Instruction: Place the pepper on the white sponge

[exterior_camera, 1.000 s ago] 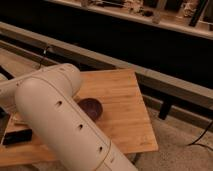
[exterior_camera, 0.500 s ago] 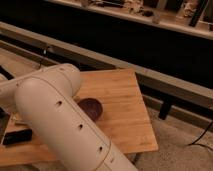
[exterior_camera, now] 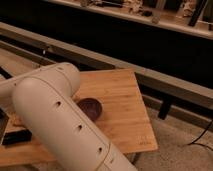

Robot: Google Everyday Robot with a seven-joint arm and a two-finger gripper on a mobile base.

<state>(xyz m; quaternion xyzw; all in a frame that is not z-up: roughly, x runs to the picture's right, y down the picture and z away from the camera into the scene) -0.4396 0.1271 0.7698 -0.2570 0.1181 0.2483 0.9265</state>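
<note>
My white arm (exterior_camera: 55,115) fills the left and bottom of the camera view and covers much of the wooden table (exterior_camera: 122,107). The gripper is out of view. The pepper and the white sponge are hidden or out of view. A round purple bowl (exterior_camera: 90,107) sits on the table just right of the arm, partly covered by it.
A black phone (exterior_camera: 16,137) lies at the table's left, partly behind the arm. A long dark rail and counter (exterior_camera: 150,75) run behind the table. The table's right edge drops to the floor, where a black cable (exterior_camera: 202,137) lies.
</note>
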